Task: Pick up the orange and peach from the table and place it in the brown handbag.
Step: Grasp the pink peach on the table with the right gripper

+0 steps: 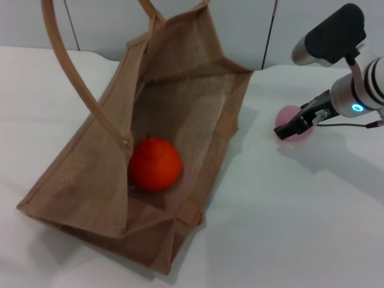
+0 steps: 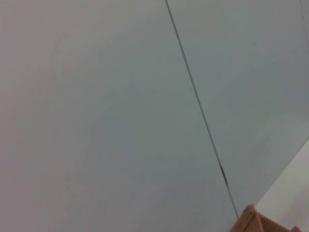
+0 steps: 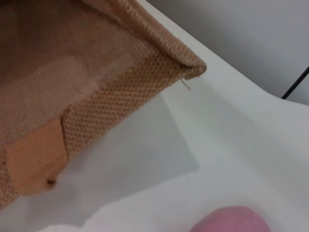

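The brown handbag point(image 1: 90, 180) lay open nearest, with the orange point(image 1: 155, 163) already inside. The peach point(image 1: 294, 129) was on the table point(image 1: 288, 228), just beside the bag, and the right gripper point(image 1: 290, 130) was set around it; closure could not be told. Next, lifting over the rim was judged needed. The left gripper was not seen.

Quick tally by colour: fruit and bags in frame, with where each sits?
Orange fruit: 1, the orange, inside the brown handbag.
Pink fruit: 1, the peach, on the table at the right claw.
Brown bags: 1, the handbag.
Total: 3.
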